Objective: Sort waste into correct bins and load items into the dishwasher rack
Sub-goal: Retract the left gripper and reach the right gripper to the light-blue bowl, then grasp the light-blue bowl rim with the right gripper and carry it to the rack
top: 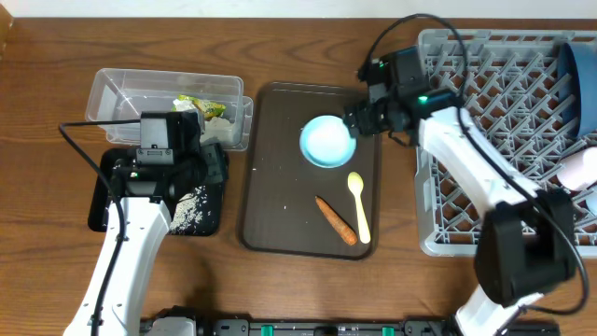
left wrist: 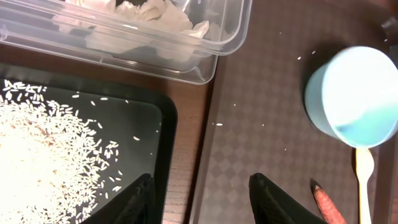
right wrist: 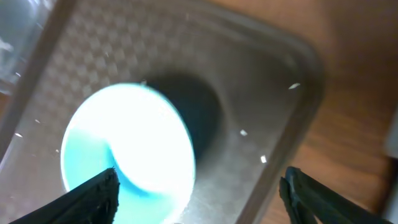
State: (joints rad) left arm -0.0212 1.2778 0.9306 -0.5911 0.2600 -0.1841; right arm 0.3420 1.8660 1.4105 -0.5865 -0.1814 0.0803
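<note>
Light blue cup (top: 327,141) stands on the brown tray's (top: 270,187) far half. The right gripper (right wrist: 200,186) is over it, jaws spread, grasping nothing. Left gripper (left wrist: 202,186) — parted, empty — hangs at the tray's left edge.

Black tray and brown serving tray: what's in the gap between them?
Nothing but a bare strip of wooden table between the black tray and the brown tray. The left wrist view shows it best.

White arm links (top: 126,245), black joints (top: 518,252), looping black cables (top: 424,15), green LEDs (top: 422,98), black fingers (left wrist: 280,199).
</note>
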